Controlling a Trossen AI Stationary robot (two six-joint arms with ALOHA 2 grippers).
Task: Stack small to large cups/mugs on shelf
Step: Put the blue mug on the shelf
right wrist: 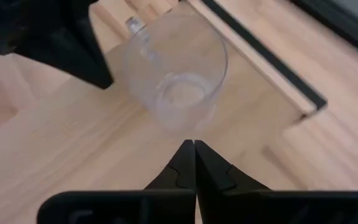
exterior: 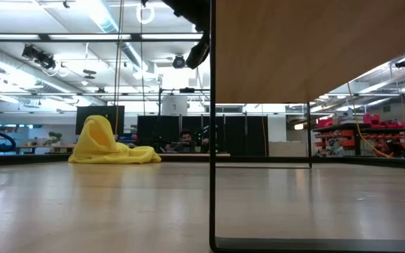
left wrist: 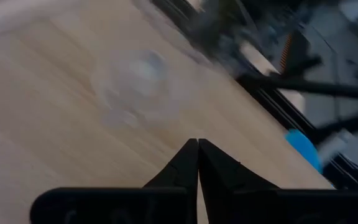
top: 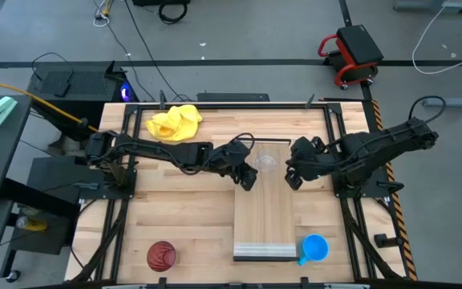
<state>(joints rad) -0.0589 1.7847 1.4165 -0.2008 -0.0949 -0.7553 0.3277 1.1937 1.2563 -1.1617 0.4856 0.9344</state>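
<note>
The small clear cup [top: 265, 160] [right wrist: 178, 68] stands on its base at the far end of the pale wood shelf [top: 263, 213]. The shelf's lighter lip [top: 263, 250] is at its near end. My left gripper [top: 247, 180] [left wrist: 197, 146] is shut, just left of the cup at the shelf's left edge. My right gripper [top: 293, 178] [right wrist: 194, 148] is shut, just right of the cup. The bright blue mug [top: 315, 247] [left wrist: 303, 146] stands on the table by the shelf's near right corner. The dark red ribbed cup [top: 161, 255] stands near the table's near left corner.
A crumpled yellow cloth [top: 175, 122] [exterior: 107, 144] lies at the table's far edge, left of centre. In the low view the shelf's underside [exterior: 315, 49] stands raised on a thin black frame [exterior: 212, 140]. Black rails [top: 119, 225] run along the table's sides.
</note>
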